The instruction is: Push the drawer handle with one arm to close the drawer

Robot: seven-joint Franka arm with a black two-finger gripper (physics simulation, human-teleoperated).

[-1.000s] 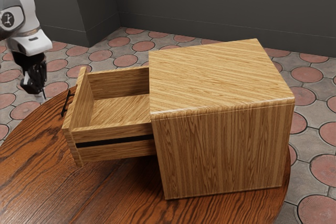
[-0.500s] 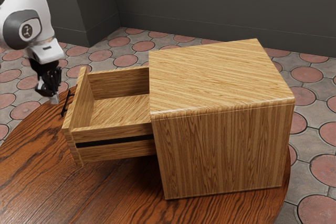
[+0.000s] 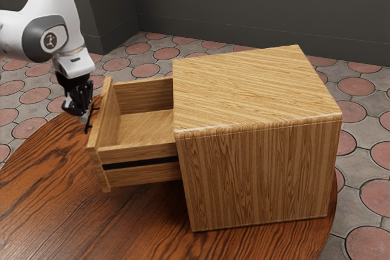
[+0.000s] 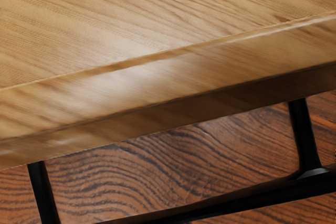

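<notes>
The drawer [image 3: 110, 120], of pale striped wood, stands partly out from its cabinet [image 3: 262, 175]; at the black handle [image 3: 91, 120] is the gripper [image 3: 84, 118], apart or together I cannot tell; the table [image 3: 49, 181] is reddish wood; behind are pink-grey floor [image 3: 36, 94], dark wall [image 3: 244, 4].

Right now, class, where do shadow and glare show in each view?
Exterior view: a soft shadow on the table below the open drawer, a pale highlight along the top edge of the cabinet. Wrist view: whitish glare on the drawer front, a small glint on the black handle.
</notes>
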